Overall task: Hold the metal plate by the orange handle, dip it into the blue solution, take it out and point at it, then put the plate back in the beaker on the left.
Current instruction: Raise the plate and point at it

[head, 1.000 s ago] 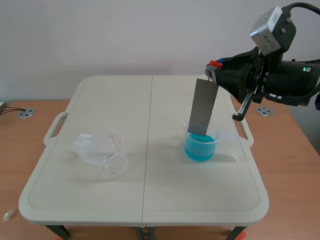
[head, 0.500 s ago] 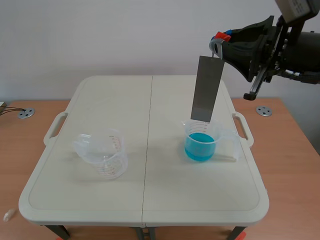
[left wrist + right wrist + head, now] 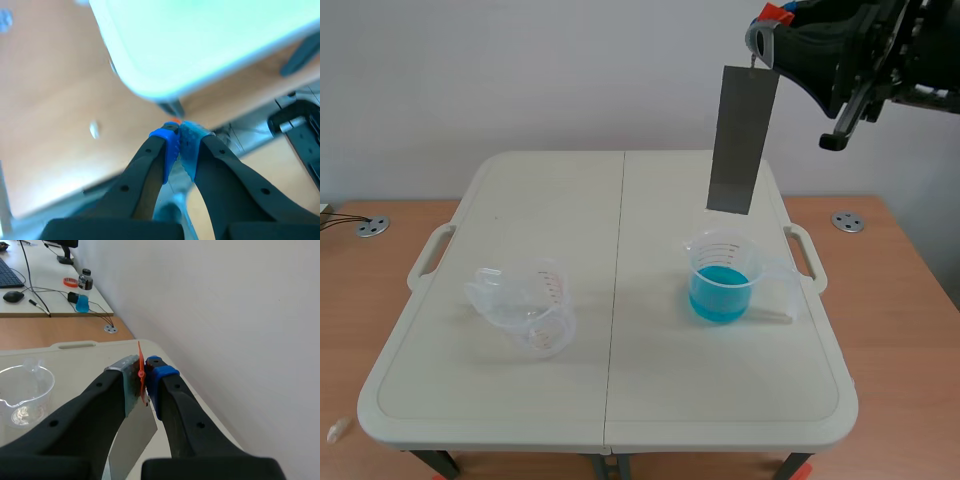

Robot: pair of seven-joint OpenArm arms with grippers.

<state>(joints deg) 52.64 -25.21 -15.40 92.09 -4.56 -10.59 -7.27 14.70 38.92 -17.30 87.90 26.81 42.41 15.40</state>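
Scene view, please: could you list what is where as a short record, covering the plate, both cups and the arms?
blue-solution beaker: upright, on the right half of the table
metal plate: hangs upright above that beaker, out of the liquid
orange handle: pinched in the right jaws
clear beaker: on the left half, no liquid seen
left jaws: shut on nothing, off the table

A plain pale wall (image 3: 520,70) rises behind the cream folding table (image 3: 620,400), which has a seam down its middle and a moulded handle at each side, under even light with soft shadows. The table stands on a brown wooden surface (image 3: 910,330) with a round metal disc (image 3: 371,227) set into it on either side. Farther along the same wall, a light desk (image 3: 50,290) carries a keyboard (image 3: 7,274), a mouse (image 3: 13,296) and cables.
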